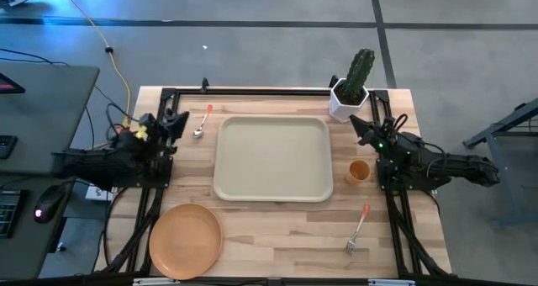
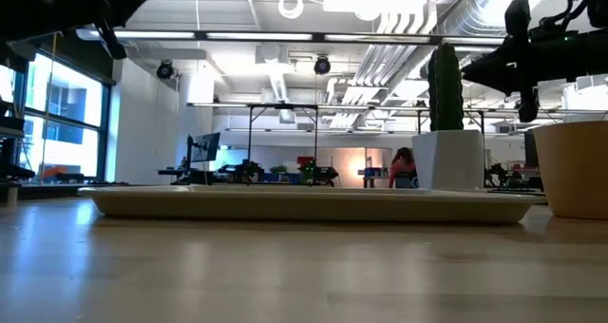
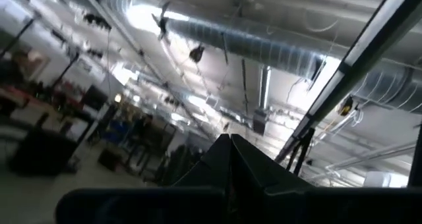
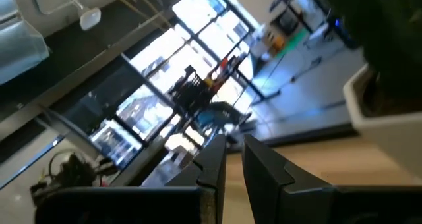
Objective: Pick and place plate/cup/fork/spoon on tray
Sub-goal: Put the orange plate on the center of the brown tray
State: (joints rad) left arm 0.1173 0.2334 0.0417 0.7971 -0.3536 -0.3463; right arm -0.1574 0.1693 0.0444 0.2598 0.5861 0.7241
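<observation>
The beige tray (image 1: 273, 160) lies flat at mid-table. The orange-tan plate (image 1: 185, 240) rests flat near the front left. The spoon (image 1: 203, 124) lies left of the tray's far corner, and the fork (image 1: 358, 230) lies near the front right. Right of the tray the orange cup (image 1: 359, 171) stands upright. My left gripper (image 1: 178, 122) is raised beside the spoon at the table's left side, shut and empty, its tips together in the left wrist view (image 3: 229, 145). My right gripper (image 1: 360, 124) hovers behind the cup, with a narrow empty gap between its fingers (image 4: 234, 151).
A white pot with a green cactus (image 1: 349, 88) stands at the back right, close to my right gripper. Black frame rails (image 1: 252, 90) run along the table's far edge and sides. Bare wood lies in front of the tray.
</observation>
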